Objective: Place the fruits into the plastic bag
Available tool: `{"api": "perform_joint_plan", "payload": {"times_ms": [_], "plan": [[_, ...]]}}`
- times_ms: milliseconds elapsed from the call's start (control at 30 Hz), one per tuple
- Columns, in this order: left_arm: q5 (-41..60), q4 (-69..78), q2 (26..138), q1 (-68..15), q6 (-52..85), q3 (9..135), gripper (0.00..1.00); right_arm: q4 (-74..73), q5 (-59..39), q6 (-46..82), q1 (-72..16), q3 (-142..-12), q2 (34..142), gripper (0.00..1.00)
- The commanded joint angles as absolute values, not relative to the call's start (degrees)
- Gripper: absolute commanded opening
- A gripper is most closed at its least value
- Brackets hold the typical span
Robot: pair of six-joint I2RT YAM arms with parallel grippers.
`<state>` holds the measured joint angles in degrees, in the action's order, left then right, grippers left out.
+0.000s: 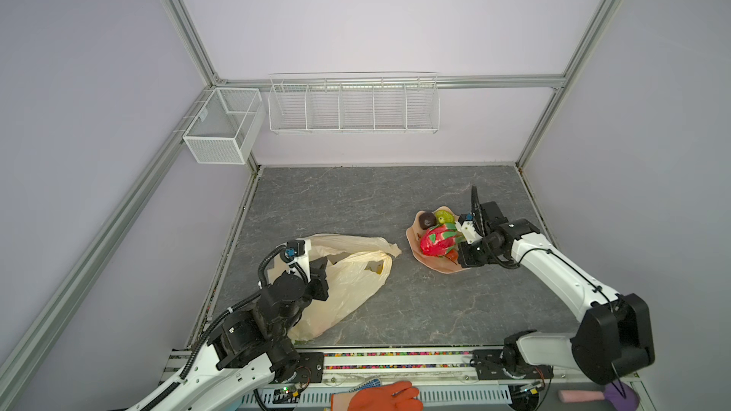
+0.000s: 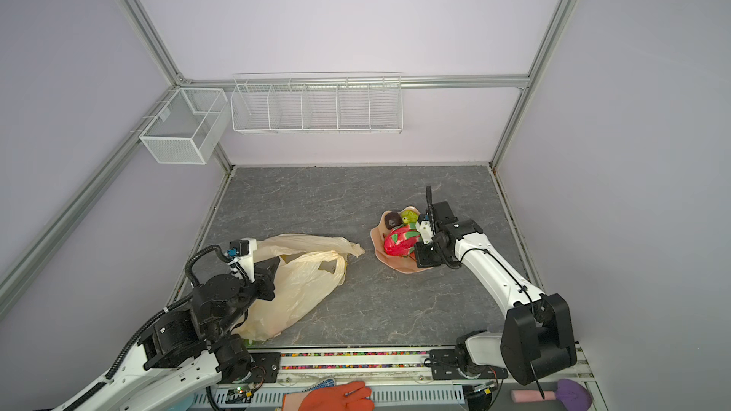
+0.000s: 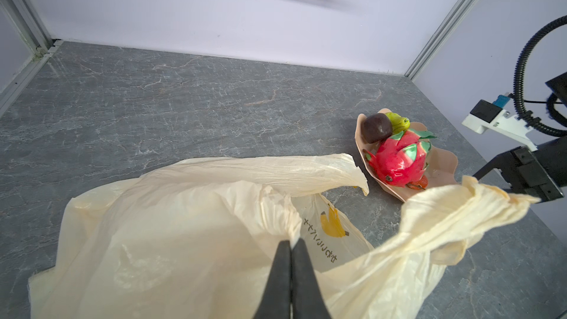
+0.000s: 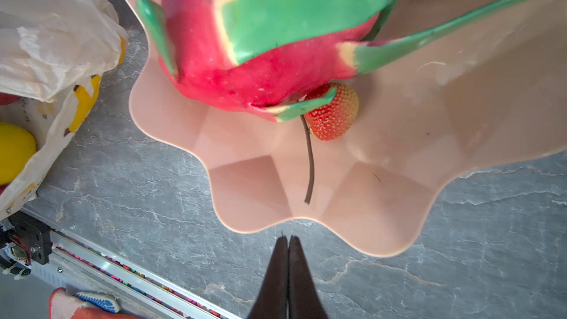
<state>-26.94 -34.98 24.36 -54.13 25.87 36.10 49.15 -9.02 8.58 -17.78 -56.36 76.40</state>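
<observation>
1. Left arm (image 1: 221, 365) and right arm (image 1: 553, 266) had white shells and black joints.
2. Black corrugated conduit (image 1: 260, 270) looped at the left wrist's 10 o'clock.
3. Each white wrist bracket (image 1: 302, 258) bore a blue connector (image 1: 290, 251).
4. Left gripper (image 3: 290, 242) and right gripper (image 4: 288, 237) had black tapered fingers.

cream-yellow crinkly plastic bag (image 1: 348, 286) lying slumped on tabletop (image 1: 356, 199), mouth gaping, yellow lemon (image 4: 13, 151) sitting inside, red dragon fruit (image 1: 435, 243) lying on peach plate (image 1: 411, 239), half-covering strawberry (image 4: 334, 118), dark-brown piece (image 1: 427, 220) and green piece (image 1: 445, 216) sitting behind

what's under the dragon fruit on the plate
A red strawberry pokes out from beneath the dragon fruit, with a thin brown stem lying on the peach plate. Anything else under the fruit is covered.
</observation>
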Motion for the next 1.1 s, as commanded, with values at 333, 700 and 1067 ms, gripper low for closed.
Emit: {"api": "perform_joint_plan", "payload": {"times_ms": [333,700,1067], "plan": [[-26.6,-35.0,24.7,-54.2,26.1,35.8,0.00,45.4,-10.8,12.9,-17.9,-54.9,80.9,0.39],[-26.9,-35.1,24.7,-54.1,26.2,35.8,0.00,43.5,-11.9,13.1,-18.0,-54.3,84.9,0.36],[-27.2,-35.0,24.8,-54.2,26.2,35.7,0.00,44.0,-11.2,12.6,-17.9,-54.7,86.3,0.32]]}}
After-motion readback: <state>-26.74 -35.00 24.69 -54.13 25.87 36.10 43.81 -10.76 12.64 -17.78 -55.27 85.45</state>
